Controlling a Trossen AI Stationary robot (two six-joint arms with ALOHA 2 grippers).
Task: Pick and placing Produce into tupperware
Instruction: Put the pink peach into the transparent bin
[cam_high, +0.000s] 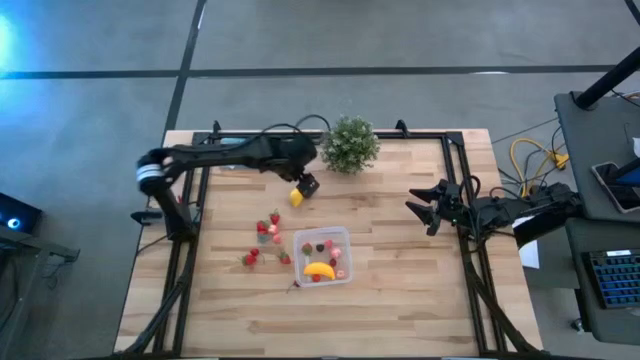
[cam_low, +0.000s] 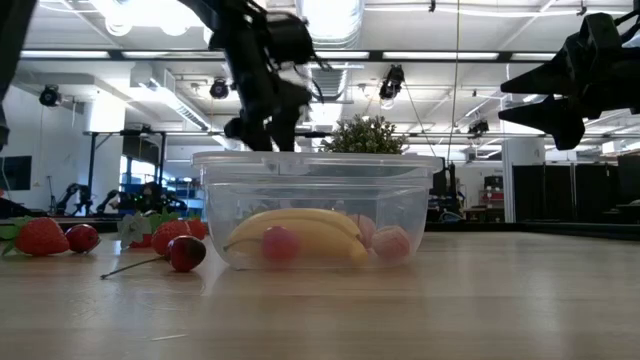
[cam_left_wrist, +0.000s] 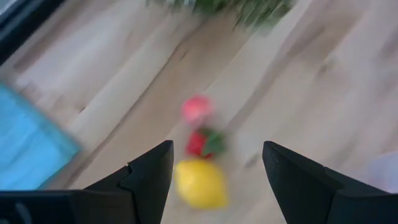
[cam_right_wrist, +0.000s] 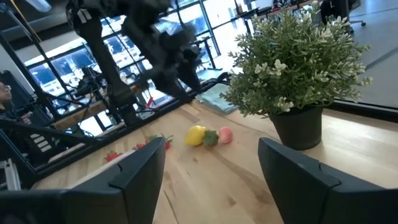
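We see the left gripper (cam_high: 307, 186) partly open above the lemon (cam_high: 296, 198), apparently lining up a grab. The tupperware (cam_high: 322, 255) already holds a banana (cam_high: 320, 269) (the right gripper (cam_high: 428, 209) waits, fingers apart).

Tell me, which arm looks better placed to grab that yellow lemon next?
Probably the left. Its left gripper hangs open right above the lemon, fingers either side. The right gripper waits open near the table's right edge, far from the fruit.

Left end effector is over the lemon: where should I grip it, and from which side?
Come straight down and close across the lemon's narrow middle; it lies flat on the table. Keep the left end effector clear of the strawberry against one end.
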